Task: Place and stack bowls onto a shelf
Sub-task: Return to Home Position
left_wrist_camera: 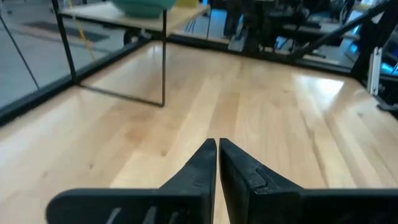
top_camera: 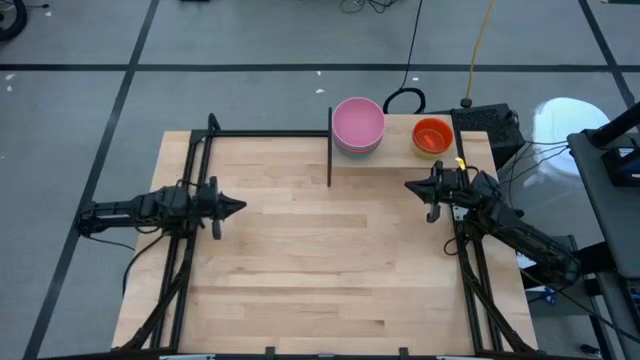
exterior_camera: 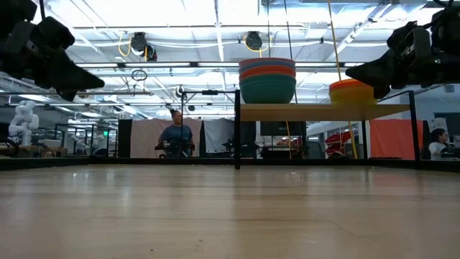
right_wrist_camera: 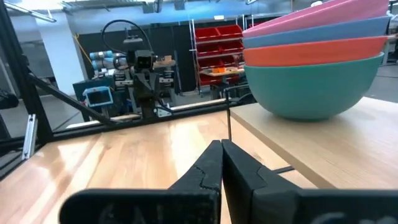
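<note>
Homing step: bowls stacked on shelf, both arms empty.

The shelf [top_camera: 395, 152] stands at 12 to 1 o'clock on the tabletop [top_camera: 320, 260]. It carries a pink-topped stack [top_camera: 357, 125] (pink, blue, red, teal, top to bottom) and, apart at its 3 o'clock, an orange-topped stack [top_camera: 432, 136] whose lower bowls I cannot sort out. The right gripper [top_camera: 410, 186], clenched on nothing, hangs near the shelf at 7 o'clock of the orange-topped stack. The left gripper [top_camera: 238, 207], also clenched and empty, sits at the tabletop's 9 o'clock, well apart. Judgement: mind the right arm. Draw it back toward 6 o'clock before any swing, since a brush against the shelf could shift these light stacks.
</note>
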